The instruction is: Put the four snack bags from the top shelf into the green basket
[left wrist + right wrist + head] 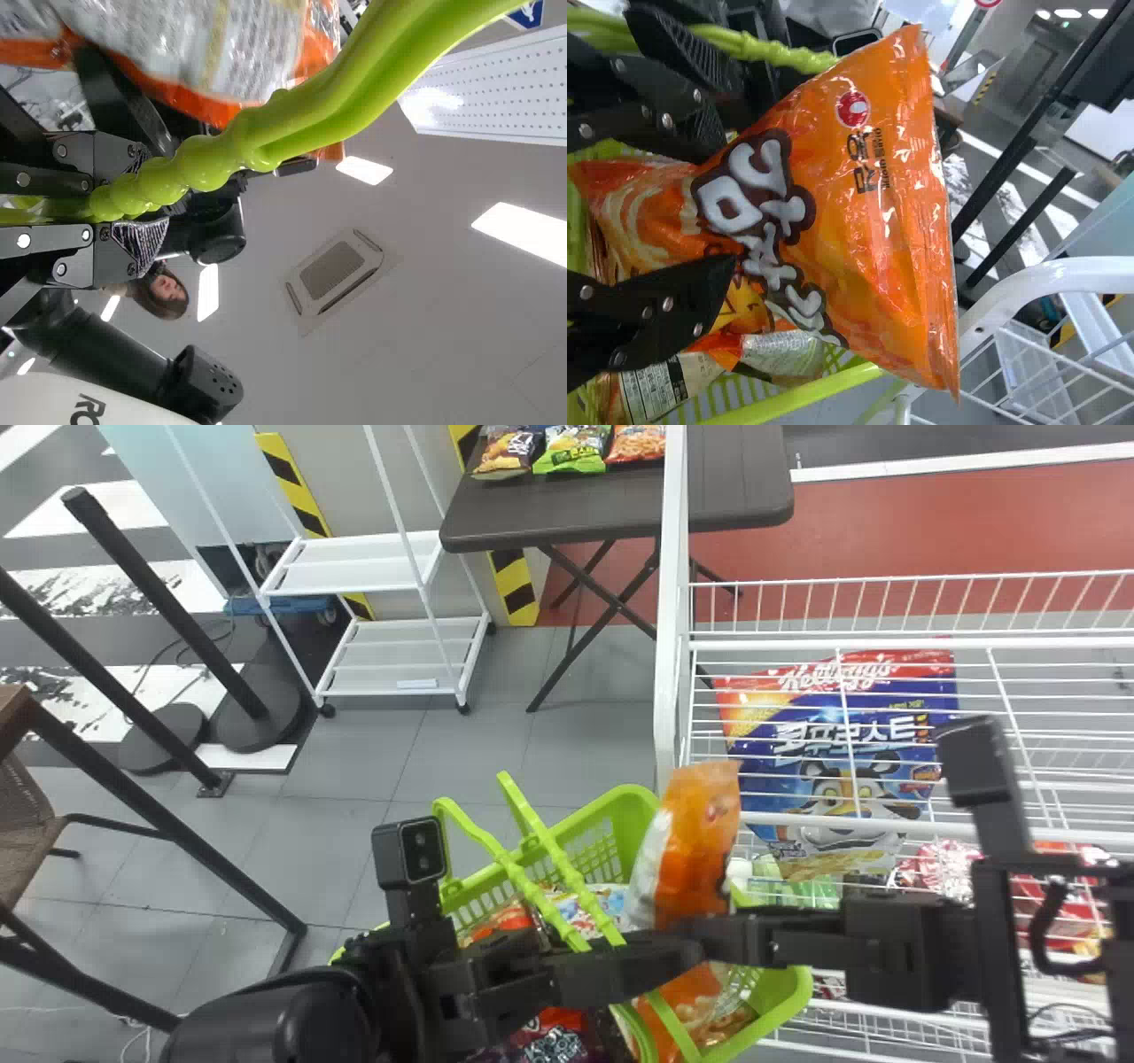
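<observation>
The likeliest trouble is the orange snack bag (877,221) toppling as the gripper draws back. It stands upright in the mouth of the green basket (627,806), its top well above the rim, its lower end down among the bags (509,921) already there. The right gripper (731,208) has its fingers spread wide about the bag's middle, not pinching it; if they draw back while it is this upright, I judge it could tip over the rim towards the white wire rack (671,602) close alongside.

The handles (543,840) are the other hazard. The left gripper (137,202) has its fingers closed round them, near the bag, so the bag could catch there (slick wrapping may slide off, but a crimped end can snag). The arms are crowded together too: a careless sideways pull by the right one might knock its neighbour and tilt the basket.
</observation>
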Motion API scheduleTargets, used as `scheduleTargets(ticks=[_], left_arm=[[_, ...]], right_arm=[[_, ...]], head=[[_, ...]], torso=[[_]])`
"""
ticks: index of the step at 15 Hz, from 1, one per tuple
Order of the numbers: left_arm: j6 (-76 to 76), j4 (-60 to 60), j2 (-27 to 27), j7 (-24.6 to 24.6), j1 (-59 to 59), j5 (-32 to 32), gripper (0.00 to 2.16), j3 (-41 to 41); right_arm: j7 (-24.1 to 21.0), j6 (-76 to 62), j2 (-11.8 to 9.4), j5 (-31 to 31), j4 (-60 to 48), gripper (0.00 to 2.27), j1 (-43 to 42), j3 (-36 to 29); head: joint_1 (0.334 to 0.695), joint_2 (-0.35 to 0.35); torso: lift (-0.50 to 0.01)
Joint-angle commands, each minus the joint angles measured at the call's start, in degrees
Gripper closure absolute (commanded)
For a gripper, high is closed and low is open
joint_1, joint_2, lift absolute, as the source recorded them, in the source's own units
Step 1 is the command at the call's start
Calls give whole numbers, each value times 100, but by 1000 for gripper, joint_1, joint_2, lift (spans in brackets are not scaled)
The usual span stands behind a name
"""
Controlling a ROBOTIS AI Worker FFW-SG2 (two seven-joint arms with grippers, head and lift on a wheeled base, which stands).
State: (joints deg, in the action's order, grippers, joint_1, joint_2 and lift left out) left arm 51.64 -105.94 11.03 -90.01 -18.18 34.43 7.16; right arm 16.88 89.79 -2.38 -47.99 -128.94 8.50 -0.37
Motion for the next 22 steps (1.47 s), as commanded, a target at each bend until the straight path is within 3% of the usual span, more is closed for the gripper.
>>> scheduleTargets(ticks=[1,4,9,11,15,16,18,22], left_arm=[[-17,74,13,-56,-54,81,2148,57],[-70,153,13,-56,-80,117,2148,92],[-140,170,13,-56,-62,292,2148,92],[-175,223,66,-56,-71,468,2148,92],[-210,250,101,-56,-106,609,2145,92],[-210,250,101,-56,-133,609,2148,92],[-210,241,128,-56,-177,644,2148,84],[-210,232,180,-56,-273,662,2148,84]], right_arm=[[0,29,1,-325,-210,36,3,-289],[-9,29,18,-782,-316,46,21,-790],[26,29,45,-729,-711,53,328,-1440],[96,29,45,-237,-702,53,407,-1818],[149,29,159,2048,-439,56,979,-1783],[131,-616,177,2426,-263,56,1110,-1704],[87,-2409,177,2971,106,56,1400,-1528],[184,-6487,177,3533,739,56,1928,-1264]], head=[[695,230],[695,217],[695,178],[695,121],[695,-7],[695,-74],[695,-141],[695,-226]], torso=[[0],[0],[0],[0],[0],[0],[0],[0]])
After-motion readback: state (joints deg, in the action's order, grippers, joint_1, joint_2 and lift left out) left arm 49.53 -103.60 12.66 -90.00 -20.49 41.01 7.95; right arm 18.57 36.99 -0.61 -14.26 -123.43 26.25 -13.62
